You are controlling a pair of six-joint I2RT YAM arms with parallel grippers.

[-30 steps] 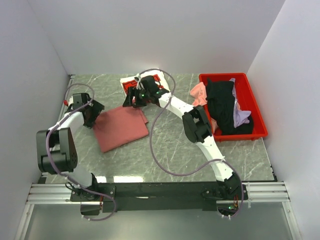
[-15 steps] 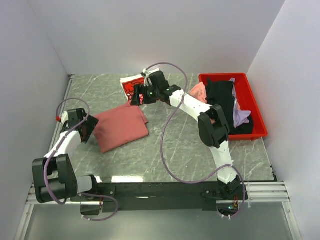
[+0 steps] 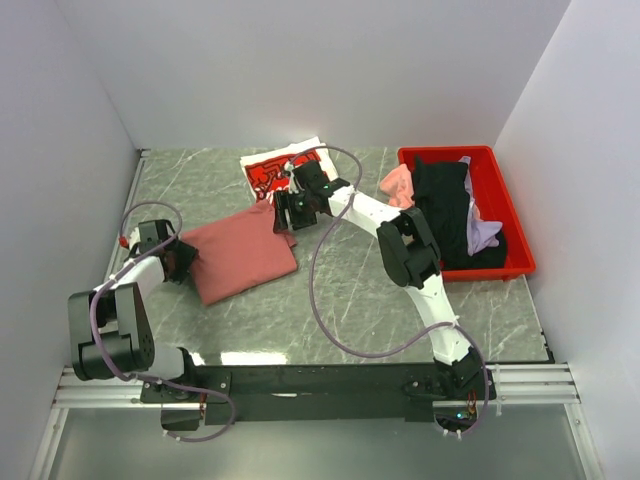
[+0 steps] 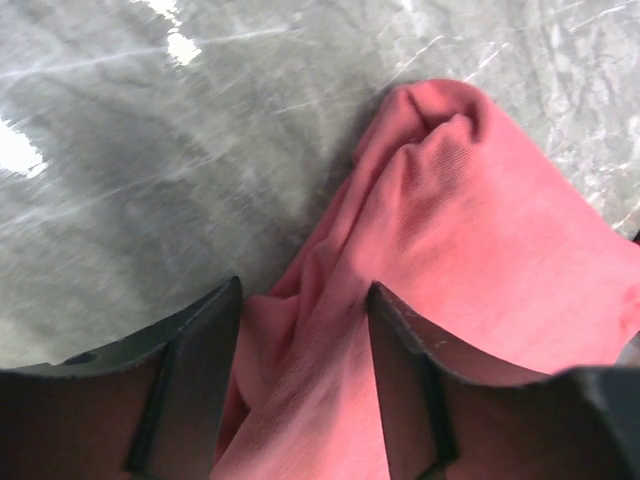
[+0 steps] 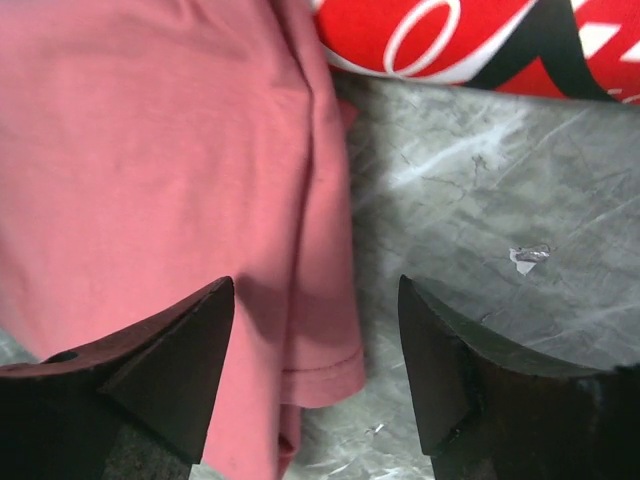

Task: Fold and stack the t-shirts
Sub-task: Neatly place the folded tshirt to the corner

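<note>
The dusty-rose t-shirt (image 3: 240, 258) lies folded on the marble table, left of centre. My left gripper (image 3: 181, 259) is at its left edge. In the left wrist view it (image 4: 303, 292) is open, its fingers astride a raised fold of the rose cloth (image 4: 480, 230). My right gripper (image 3: 286, 212) is open over the shirt's far right corner. The right wrist view shows it (image 5: 316, 285) above the sleeve hem of the rose cloth (image 5: 150, 150). The red-and-white t-shirt (image 3: 272, 170) lies folded at the back, its logo showing in the right wrist view (image 5: 430, 35).
A red plastic bin (image 3: 518, 235) stands at the back right. It holds a black shirt (image 3: 445, 210) and a lavender one (image 3: 483, 232), and a pink one (image 3: 397, 185) hangs over its left rim. White walls close in the table on three sides.
My right gripper moved from the red-and-white shirt toward me, to the rose shirt's far right corner. My left gripper came toward me and now straddles the shirt's left edge.
</note>
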